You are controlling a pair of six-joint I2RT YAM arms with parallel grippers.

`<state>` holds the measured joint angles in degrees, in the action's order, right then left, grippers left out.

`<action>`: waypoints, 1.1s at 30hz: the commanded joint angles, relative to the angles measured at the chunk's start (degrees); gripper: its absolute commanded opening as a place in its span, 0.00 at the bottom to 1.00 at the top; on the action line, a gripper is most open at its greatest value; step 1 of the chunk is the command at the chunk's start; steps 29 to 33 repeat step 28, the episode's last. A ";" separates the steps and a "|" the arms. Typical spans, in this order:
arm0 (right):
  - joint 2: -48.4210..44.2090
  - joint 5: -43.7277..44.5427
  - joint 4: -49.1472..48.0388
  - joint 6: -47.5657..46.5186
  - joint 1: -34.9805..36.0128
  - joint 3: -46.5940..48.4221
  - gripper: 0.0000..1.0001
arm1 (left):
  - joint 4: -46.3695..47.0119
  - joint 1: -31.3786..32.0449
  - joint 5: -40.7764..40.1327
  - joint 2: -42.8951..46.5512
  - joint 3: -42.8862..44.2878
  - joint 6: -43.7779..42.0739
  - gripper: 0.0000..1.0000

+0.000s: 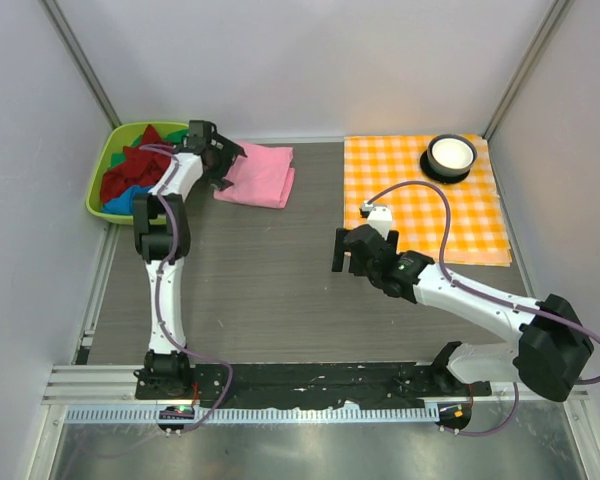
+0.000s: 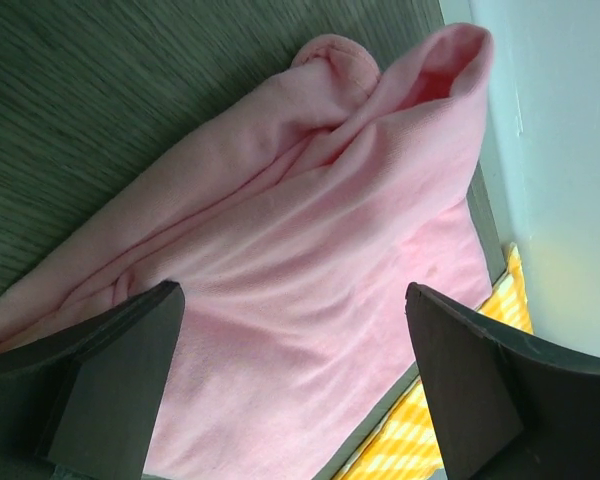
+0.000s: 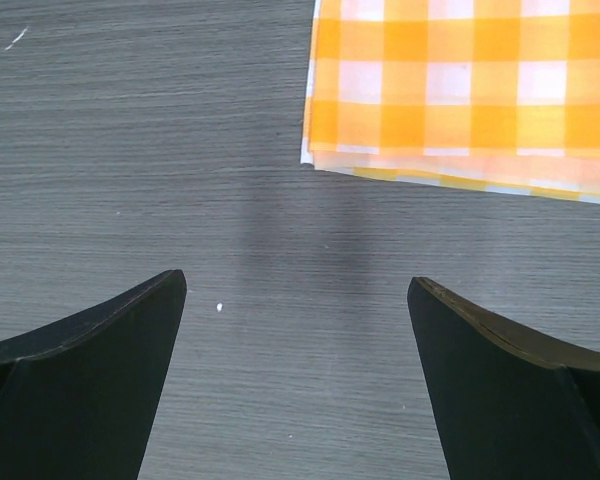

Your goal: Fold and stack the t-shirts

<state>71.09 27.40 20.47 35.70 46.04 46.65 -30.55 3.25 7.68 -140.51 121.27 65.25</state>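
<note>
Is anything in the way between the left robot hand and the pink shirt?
No, nothing visible is. The left gripper hangs right over the folded pink t-shirt with its fingers wide open, and the left wrist view shows mostly pink cloth between them.

left arm (image 1: 166, 300) outstretched, both jaws spread wide
</note>
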 commanded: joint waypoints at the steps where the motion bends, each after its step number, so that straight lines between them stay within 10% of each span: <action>1: 0.54 7.04 -3.86 -0.46 0.19 0.01 1.00 | 4.00 -0.44 -2.24 2.15 -4.46 0.05 1.00; 8: 5.01 14.16 -4.04 1.03 0.19 4.31 1.00 | 6.73 3.60 -2.31 24.20 -19.39 -5.57 1.00; 16: 12.05 23.58 2.20 0.95 0.19 11.35 1.00 | 0.59 17.05 -24.19 54.06 -36.43 -23.76 1.00; 26: 4.94 18.74 -0.27 -7.14 0.19 13.10 1.00 | 1.72 22.42 -23.24 85.88 -61.58 -33.68 1.00; 33: 7.04 23.30 3.33 -6.44 0.45 15.39 1.00 | -0.04 22.77 -23.85 89.34 -64.83 -33.61 1.00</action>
